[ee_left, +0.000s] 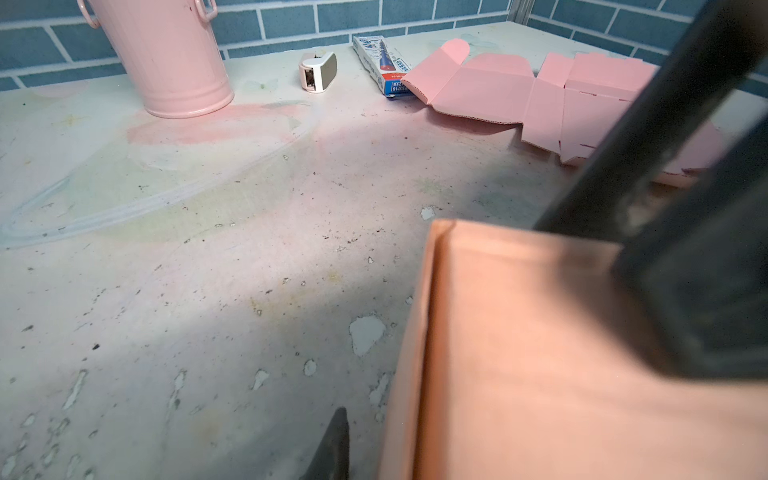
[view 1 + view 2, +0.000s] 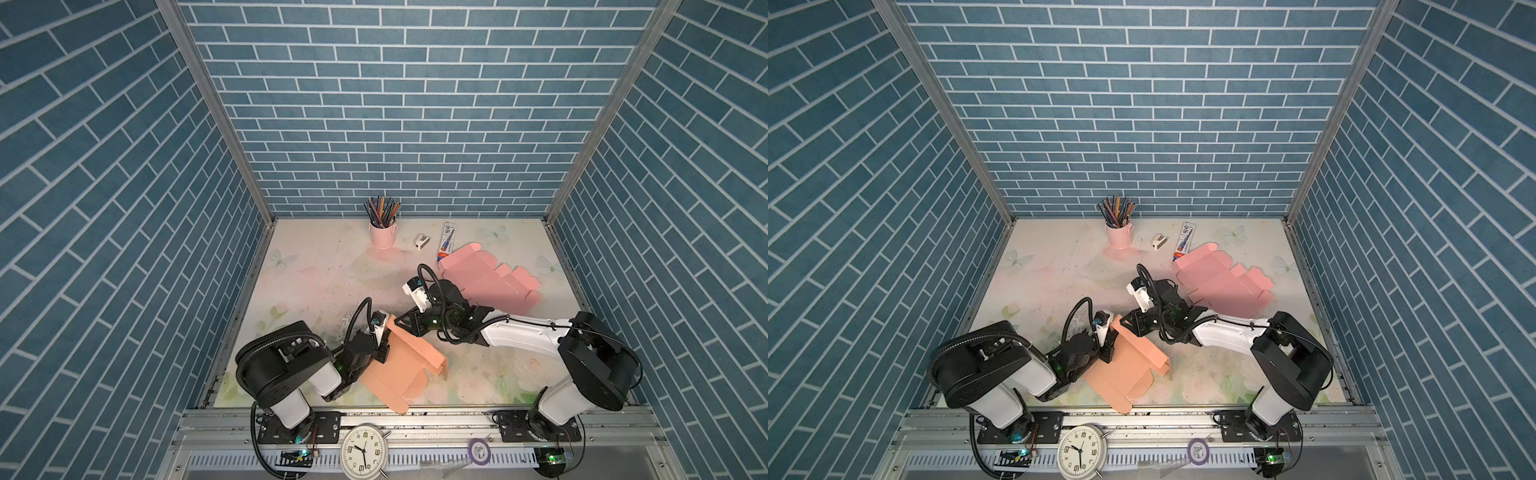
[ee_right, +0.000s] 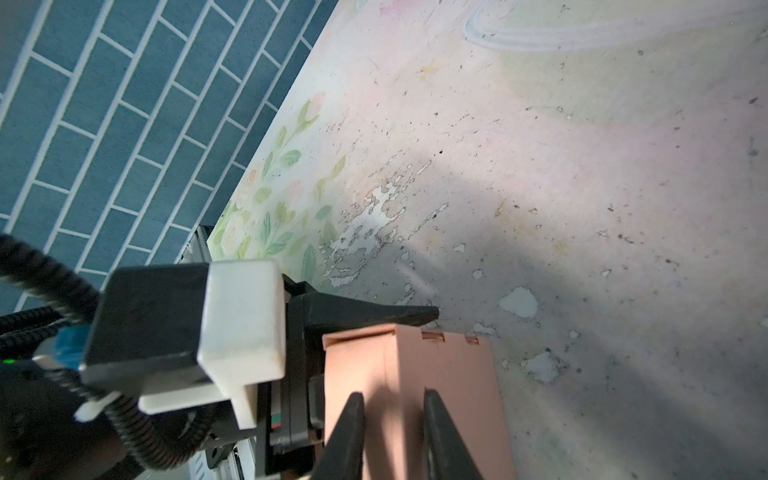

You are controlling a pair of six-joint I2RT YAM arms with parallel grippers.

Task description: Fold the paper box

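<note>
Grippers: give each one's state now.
Left gripper: open, straddling the orange box wall.
Right gripper: jaws apart at the orange box; grip cannot be told.

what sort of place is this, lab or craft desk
Probably a robot test cell dressed as a craft desk: two arms bolted to a metal rail, brick-print wall panels, a pencil cup and a half-folded paper box.
</note>
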